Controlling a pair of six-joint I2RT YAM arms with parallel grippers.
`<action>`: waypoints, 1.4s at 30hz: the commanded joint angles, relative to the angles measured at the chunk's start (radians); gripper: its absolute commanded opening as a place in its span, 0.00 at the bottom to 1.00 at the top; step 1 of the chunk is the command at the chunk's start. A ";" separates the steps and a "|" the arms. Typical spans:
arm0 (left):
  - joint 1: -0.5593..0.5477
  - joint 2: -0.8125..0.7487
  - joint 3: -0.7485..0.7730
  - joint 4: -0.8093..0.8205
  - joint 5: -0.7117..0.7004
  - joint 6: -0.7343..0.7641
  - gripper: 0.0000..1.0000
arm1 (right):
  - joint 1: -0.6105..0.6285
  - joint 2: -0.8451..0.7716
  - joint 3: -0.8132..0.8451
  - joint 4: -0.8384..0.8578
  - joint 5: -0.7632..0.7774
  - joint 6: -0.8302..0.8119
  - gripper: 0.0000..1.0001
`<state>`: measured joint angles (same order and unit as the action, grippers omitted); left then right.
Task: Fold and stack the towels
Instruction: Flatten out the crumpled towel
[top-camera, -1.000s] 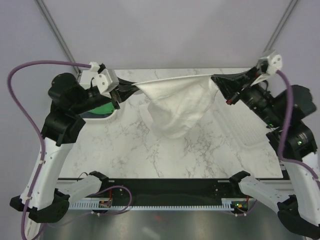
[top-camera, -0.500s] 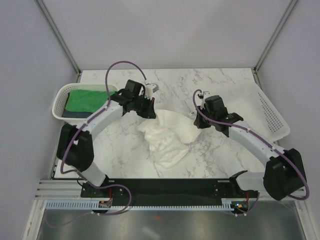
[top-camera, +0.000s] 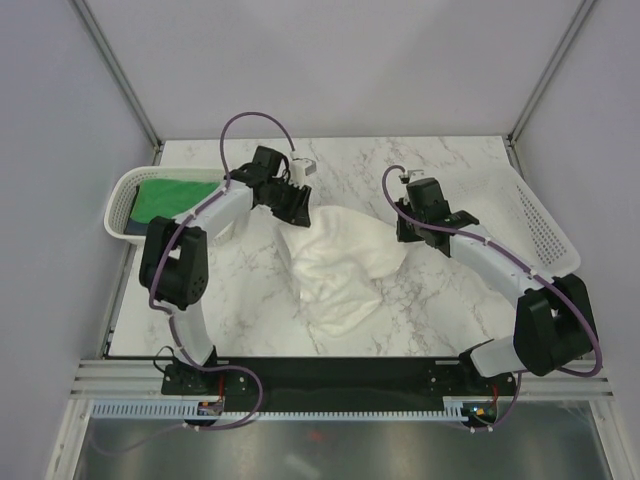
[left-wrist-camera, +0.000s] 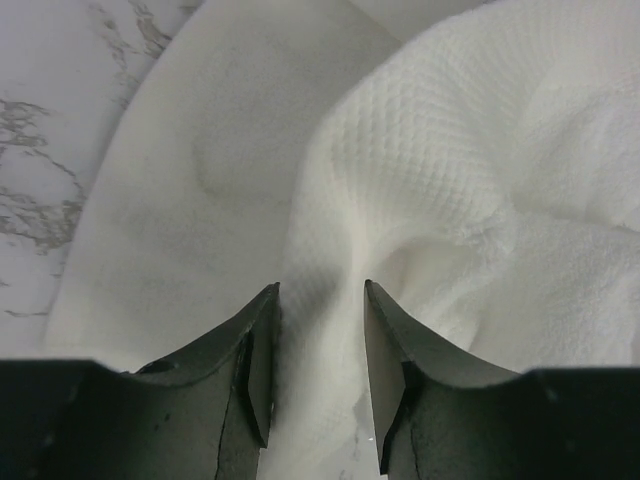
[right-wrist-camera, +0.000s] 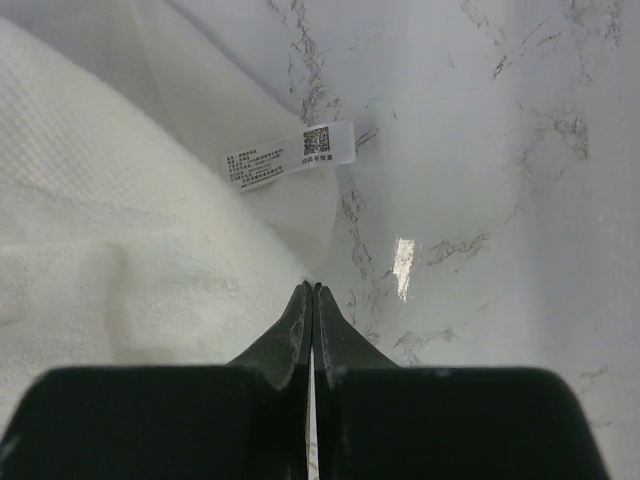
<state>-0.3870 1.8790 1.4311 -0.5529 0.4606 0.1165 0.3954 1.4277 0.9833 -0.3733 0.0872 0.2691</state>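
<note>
The white towel (top-camera: 340, 265) lay rumpled in the middle of the marble surface (top-camera: 230, 300). Its bunched near lobe was closest to your arm bases, and its far edge ran between your left end effector (left-wrist-camera: 320, 290) and your right end effector (right-wrist-camera: 312, 288).

The left one sat at the far left corner, fingers a narrow gap apart and open over a gathered ridge of cloth. The right one sat at the far right corner, fingers pressed almost together where the hem ran into their tips. It looked like a thin pinch, with the sewn label (right-wrist-camera: 288, 157) lying just beyond.

To spread the towel well, you needed to hold both corners low and draw them apart until the far edge ran straight. Then you needed to drag away from the heap so the near lobe unrolled flat. The right-hand pinch looked likely to slip.

Farther left, the green towel (top-camera: 172, 198) sat in a basket (top-camera: 115, 205), well apart.
</note>
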 joint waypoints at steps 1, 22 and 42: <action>0.059 -0.012 0.035 -0.051 0.079 0.118 0.46 | -0.006 -0.024 0.040 0.034 -0.018 -0.031 0.00; 0.183 0.126 0.055 -0.087 0.085 0.120 0.49 | -0.006 -0.047 0.006 0.063 -0.086 -0.030 0.00; 0.192 0.230 0.100 -0.108 0.276 0.043 0.45 | -0.007 0.043 -0.038 0.036 -0.126 0.039 0.28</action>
<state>-0.1959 2.1017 1.4910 -0.6571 0.6918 0.1986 0.3943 1.4574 0.9592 -0.3351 -0.0444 0.2760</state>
